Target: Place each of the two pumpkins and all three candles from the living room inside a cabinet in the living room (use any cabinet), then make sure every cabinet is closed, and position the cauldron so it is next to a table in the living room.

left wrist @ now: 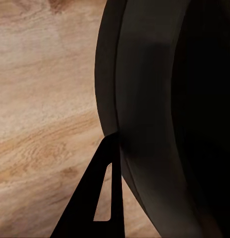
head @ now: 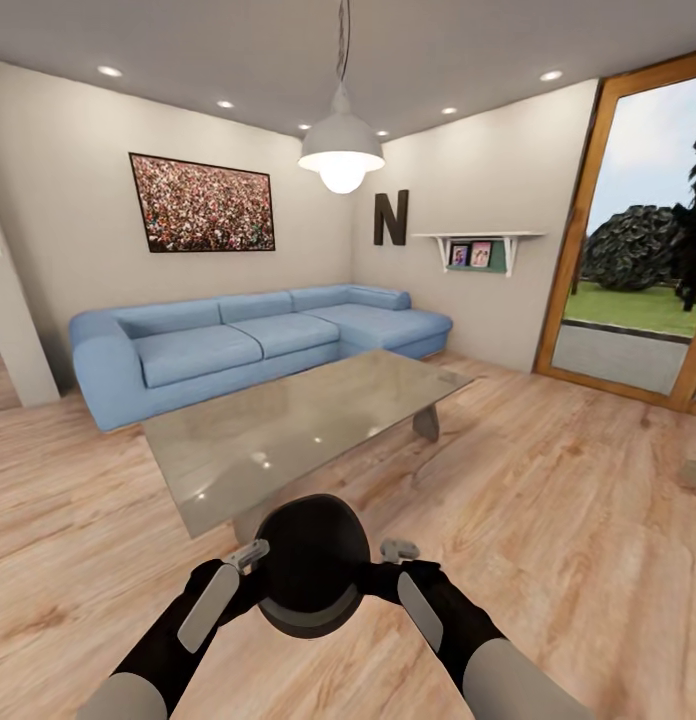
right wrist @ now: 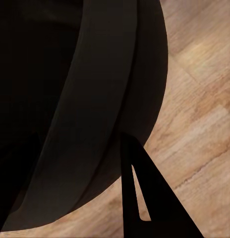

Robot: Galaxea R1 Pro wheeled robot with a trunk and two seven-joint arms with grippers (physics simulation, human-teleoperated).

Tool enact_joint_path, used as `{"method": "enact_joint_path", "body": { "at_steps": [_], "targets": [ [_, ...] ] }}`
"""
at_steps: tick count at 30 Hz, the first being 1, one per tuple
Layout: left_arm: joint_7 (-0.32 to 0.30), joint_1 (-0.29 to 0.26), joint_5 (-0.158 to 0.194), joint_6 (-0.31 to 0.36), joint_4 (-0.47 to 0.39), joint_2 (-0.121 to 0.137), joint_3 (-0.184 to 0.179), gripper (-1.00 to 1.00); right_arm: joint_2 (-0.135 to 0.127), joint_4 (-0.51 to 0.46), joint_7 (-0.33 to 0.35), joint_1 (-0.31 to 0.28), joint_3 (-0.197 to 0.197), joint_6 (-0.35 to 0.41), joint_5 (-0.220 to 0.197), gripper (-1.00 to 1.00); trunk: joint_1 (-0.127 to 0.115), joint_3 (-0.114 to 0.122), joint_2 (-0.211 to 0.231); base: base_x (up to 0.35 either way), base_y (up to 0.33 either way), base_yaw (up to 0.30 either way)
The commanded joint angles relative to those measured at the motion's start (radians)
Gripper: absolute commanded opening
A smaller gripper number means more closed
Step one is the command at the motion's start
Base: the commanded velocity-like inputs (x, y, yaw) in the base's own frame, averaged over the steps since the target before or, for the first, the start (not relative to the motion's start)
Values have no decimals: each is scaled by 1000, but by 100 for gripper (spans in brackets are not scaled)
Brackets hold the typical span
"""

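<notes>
**Pot in both arms, facing the low table**

I have the cauldron (head: 313, 565) carried between the two arms, close to the trunk and clear of the wooden floor (head: 578, 520). In the head view its dark round body sits just short of the near end of the table (head: 288, 425).

The left gripper (head: 250, 556) sits against the pot's left flank, the right gripper (head: 398, 550) against its right. I judge this two-sided hold is there because the pot is too wide for one pair of fingers.

In the left wrist view one finger (left wrist: 102, 198) lies outside the rim (left wrist: 137, 109), and in the right wrist view a finger (right wrist: 140, 193) does the same, each touching the black wall. The partner fingers are hidden (presumably inside the mouth), so I read both as clenched on the rim, not fully confirmed.

The glossy grey tabletop lies straight ahead, the blue sofa (head: 248, 340) behind it and a glass door (head: 638, 250) off to the right. No pumpkins, candles or cabinet in sight from here.

My judgement: the pot only needs setting down on the floor beside the table. Risk is it tipping if one side lets go first.
</notes>
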Motion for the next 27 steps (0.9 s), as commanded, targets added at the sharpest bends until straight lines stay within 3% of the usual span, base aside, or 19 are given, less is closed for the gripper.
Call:
{"method": "enact_joint_path", "body": {
  "at_steps": [1,8,18,27],
  "targets": [
    [-12,-1,44,-11,-41,12,-5,-100,0,0,0,-1,14,3,-41,-100,0,-1,-1,218,9,0],
    [-12,-1,44,-11,-41,12,-5,-100,0,0,0,-1,14,3,-41,-100,0,-1,-1,230,2,0],
    [-11,-1,44,-11,-61,12,-3,-100,0,0,0,-1,14,3,-41,-100,0,-1,-1,19,0,0],
    [-11,-1,44,-11,-62,12,-2,-100,0,0,1,-1,14,3,-41,-100,35,-29,-64,0,0,0]
  ]
}}
